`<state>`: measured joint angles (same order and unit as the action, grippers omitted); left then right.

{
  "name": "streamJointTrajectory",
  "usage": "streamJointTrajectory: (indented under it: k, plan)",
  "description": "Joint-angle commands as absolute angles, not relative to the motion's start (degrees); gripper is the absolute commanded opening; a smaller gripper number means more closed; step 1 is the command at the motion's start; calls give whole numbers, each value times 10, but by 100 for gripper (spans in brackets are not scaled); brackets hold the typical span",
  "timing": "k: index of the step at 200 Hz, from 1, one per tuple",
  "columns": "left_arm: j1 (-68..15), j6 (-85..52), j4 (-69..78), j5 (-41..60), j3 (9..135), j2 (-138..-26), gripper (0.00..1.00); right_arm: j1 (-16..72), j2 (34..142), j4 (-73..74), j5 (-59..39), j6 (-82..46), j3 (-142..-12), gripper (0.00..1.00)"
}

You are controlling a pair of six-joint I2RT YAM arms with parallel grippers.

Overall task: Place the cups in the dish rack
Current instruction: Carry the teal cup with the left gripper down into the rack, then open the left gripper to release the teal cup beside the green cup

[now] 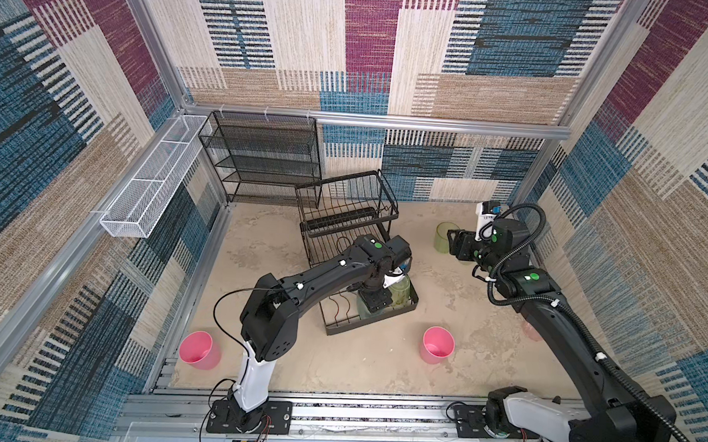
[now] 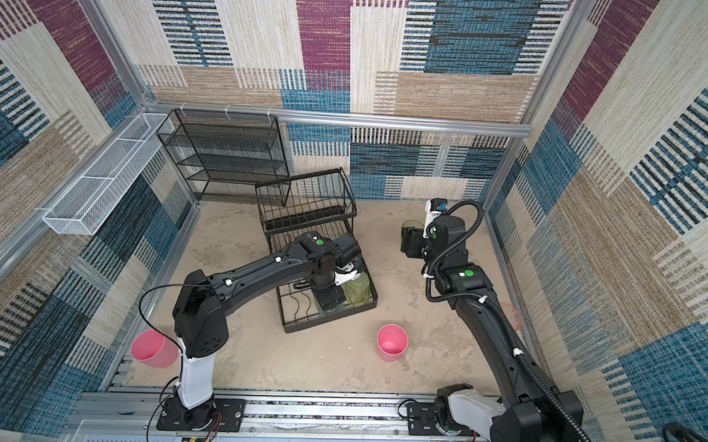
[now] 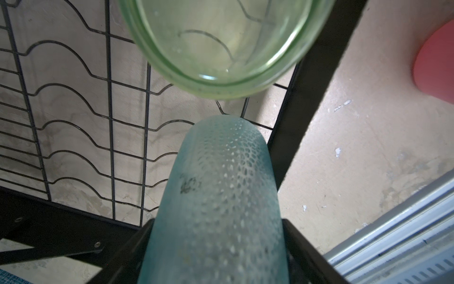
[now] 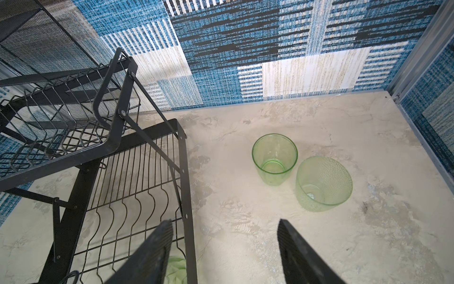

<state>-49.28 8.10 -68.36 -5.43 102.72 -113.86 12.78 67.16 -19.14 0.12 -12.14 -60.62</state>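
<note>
Left claw (image 1: 375, 303): points down over the lower tier of the dish rack (image 1: 346, 213), jaws set against both flanks of the pale teal cup (image 3: 213, 196). The cup's long axis runs along the fingers, near vertical, with its far end at the wavy wires; which end is down cannot be told. At two o'clock from it in a top view, just beside it, a yellow-green cup (image 3: 221, 49) stands mouth down in the same tier. The step in hand is judged to be setting the teal cup down. The release would call for a straight lift along that axis, the neighbour being so close.

On the counter (image 1: 284, 243), one solid pink cup (image 1: 200, 349) stands at eight o'clock from the rack, near the left arm's base. A second pink cup (image 1: 437, 345) stands at five o'clock, between the arms.

Right claw (image 4: 224, 222): empty, jaws wide, at three o'clock from the rack. A smooth green cup (image 4: 274, 159) and a dimpled green cup (image 4: 323, 184) stand mouth up ahead of it, close together. In a top view the pair lies at ten o'clock from this claw, only one showing. A reddish-pink cup (image 1: 531, 329) shows partly beyond the right arm. The right arm is judged nearer to all three.
</note>
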Motion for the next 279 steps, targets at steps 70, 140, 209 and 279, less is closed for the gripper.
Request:
streamJointTrajectory:
  k: [70, 140, 209, 279]
  plan:
    - [-496, 92, -689, -55, 1037, -1133, 87, 128, 671, -171, 1, -119, -612, 80]
    - [-496, 96, -689, -52, 1032, -1106, 88, 128, 685, -176, 3, -120, -623, 86]
    - [-495, 86, -648, -78, 979, -1032, 90, 128, 727, -201, 29, -132, -645, 87]
    - [-495, 61, -562, -79, 879, -894, 90, 119, 815, -258, 91, -161, -701, 81]
